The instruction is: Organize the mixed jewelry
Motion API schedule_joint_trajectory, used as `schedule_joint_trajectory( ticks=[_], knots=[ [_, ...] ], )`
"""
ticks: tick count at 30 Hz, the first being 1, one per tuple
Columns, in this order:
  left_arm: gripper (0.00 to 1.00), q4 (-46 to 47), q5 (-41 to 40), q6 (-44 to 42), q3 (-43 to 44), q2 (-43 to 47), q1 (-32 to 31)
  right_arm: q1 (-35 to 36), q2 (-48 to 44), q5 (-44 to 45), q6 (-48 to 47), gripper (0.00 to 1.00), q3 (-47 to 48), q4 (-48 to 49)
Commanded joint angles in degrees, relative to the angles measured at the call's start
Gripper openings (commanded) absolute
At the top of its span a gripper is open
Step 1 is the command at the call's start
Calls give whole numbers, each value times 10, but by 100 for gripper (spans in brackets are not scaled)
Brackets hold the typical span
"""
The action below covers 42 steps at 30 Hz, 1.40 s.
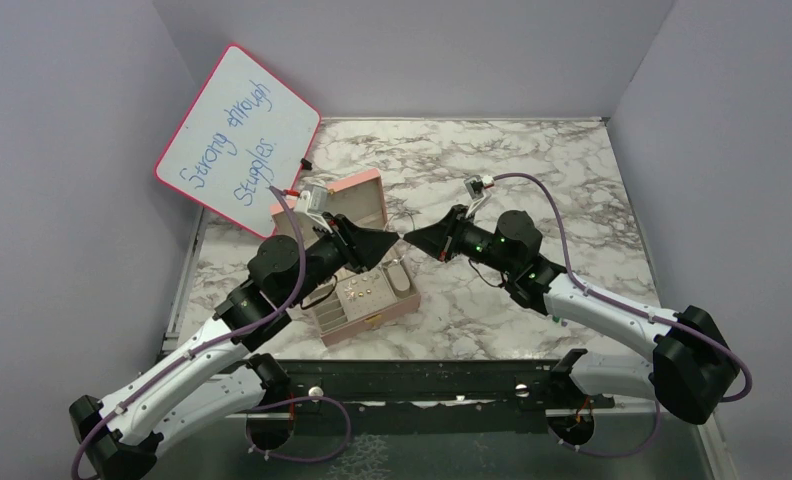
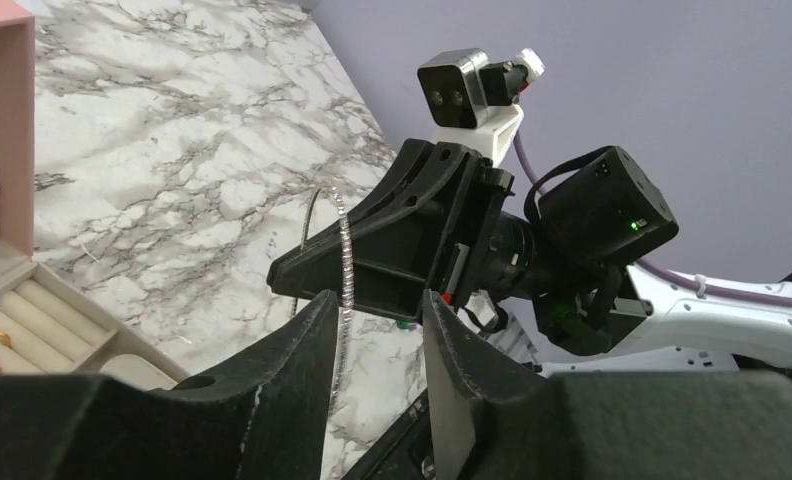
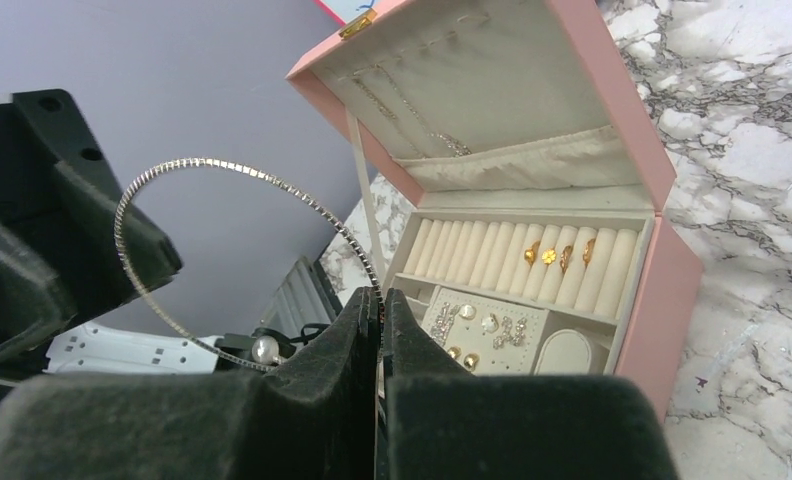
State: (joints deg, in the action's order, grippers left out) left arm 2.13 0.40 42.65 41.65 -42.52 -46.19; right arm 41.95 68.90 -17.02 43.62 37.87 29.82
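A thin silver bangle [image 3: 222, 165] hangs in the air above the pink jewelry box [image 3: 662, 270]. My right gripper [image 3: 382, 295] is shut on the bangle's wire. My left gripper [image 2: 377, 300] is open; the bangle [image 2: 347, 250] runs down between its fingers, close to the left one. Both gripper tips meet nose to nose over the box [image 1: 367, 300]. Mixed jewelry sits in the box: gold rings [image 3: 557, 255] in the roll slots, gold studs [image 3: 462, 355] and crystal earrings [image 3: 512, 330] on the pad.
The box's lid [image 1: 342, 200] stands open behind the left arm, with fine chains in its pocket [image 3: 442, 140]. A pink-framed whiteboard [image 1: 237, 140] leans against the left wall. Marble tabletop [image 1: 532, 170] stretches to the right and back.
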Motion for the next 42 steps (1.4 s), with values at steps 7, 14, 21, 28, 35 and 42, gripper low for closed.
schedule_joint_trajectory(
  ticks=[7,14,21,28,35,42],
  knots=[
    [89,-30,-84,-44,-21,44,1,2,4,22,-55,6,17,-18],
    [99,-99,-186,-83,4,89,1,3,63,40,-103,6,56,-54],
    [99,-168,-278,-132,45,139,1,3,153,44,-124,6,130,-50],
    [99,-186,-297,-147,49,167,1,11,239,52,-136,6,218,-65],
    [99,-191,-296,-147,44,166,1,18,293,75,-152,5,275,-85],
    [99,-191,-293,-144,41,162,1,20,313,96,-163,5,296,-101]
  ],
)
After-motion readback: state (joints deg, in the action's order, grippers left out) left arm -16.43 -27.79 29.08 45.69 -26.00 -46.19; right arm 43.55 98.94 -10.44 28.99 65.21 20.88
